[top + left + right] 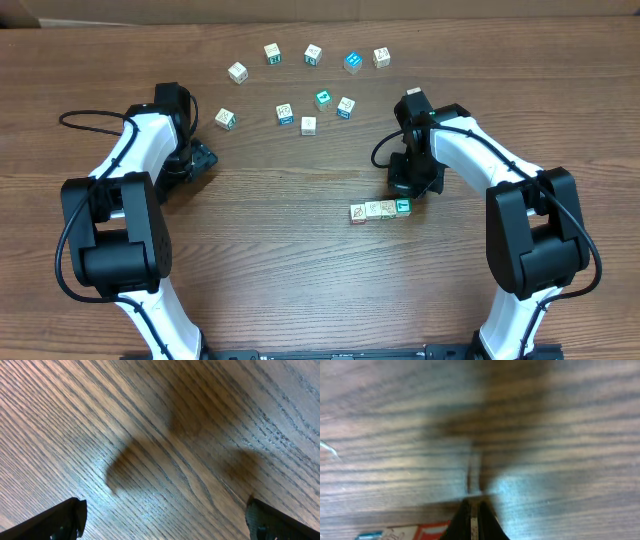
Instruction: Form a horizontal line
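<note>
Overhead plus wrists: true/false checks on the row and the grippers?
1. The row has four cubes. True.
2. Its green cube is at the end far from the right gripper. False: it is at the end nearest it.
3. The left gripper is open over bare table. True.
4. The right gripper holds a cube. False: it is shut and empty.
5. Every cube is in the row. False: eleven loose cubes lie beyond it.
</note>
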{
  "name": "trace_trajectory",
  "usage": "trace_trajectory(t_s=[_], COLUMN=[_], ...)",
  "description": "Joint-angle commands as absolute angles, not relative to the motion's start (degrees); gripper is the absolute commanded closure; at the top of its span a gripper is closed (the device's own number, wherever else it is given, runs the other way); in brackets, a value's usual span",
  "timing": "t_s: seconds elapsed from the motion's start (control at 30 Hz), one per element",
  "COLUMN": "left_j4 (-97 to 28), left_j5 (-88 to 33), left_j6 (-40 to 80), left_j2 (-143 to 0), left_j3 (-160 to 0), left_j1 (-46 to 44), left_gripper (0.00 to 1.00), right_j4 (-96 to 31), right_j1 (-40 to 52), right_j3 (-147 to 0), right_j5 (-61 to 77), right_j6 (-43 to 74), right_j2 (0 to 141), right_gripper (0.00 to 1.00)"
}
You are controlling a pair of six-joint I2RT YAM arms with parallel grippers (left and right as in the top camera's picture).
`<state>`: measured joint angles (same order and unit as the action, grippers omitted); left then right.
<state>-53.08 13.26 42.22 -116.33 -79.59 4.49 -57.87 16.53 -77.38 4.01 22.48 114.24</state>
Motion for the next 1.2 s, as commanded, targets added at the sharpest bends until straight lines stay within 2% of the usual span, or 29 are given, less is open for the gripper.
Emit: trace_trajectory(t_s=[0.0, 0.27, 0.6, 1.17], left_j4=[-53.23, -53.23, -53.23, -53.23], left_j5=[15.42, 15.42, 15.42, 15.42], left_j6=[41.78, 41.78, 41.78, 41.78], left_j2=[-116.22, -116.22, -116.22, -116.22], left_j3=[-79.22, -79.22, -79.22, -79.22], left_j1=[4.47, 4.47, 4.47, 4.47], left_gripper=[0.0, 0.01, 0.0, 0.0], right_j4=[-56.58, -56.23, -62.17, -62.96], right_j1=[16.43, 16.12, 15.27, 15.38], right_j3=[-77.1, -77.1, -77.1, -77.1], right_j5=[2.11, -6.2, -4.19, 0.78], right_j6=[22.72, 29.26, 30.68, 29.95], right_j2=[111.98, 111.98, 111.98, 111.98], right_gripper=[0.96, 0.96, 0.96, 0.96])
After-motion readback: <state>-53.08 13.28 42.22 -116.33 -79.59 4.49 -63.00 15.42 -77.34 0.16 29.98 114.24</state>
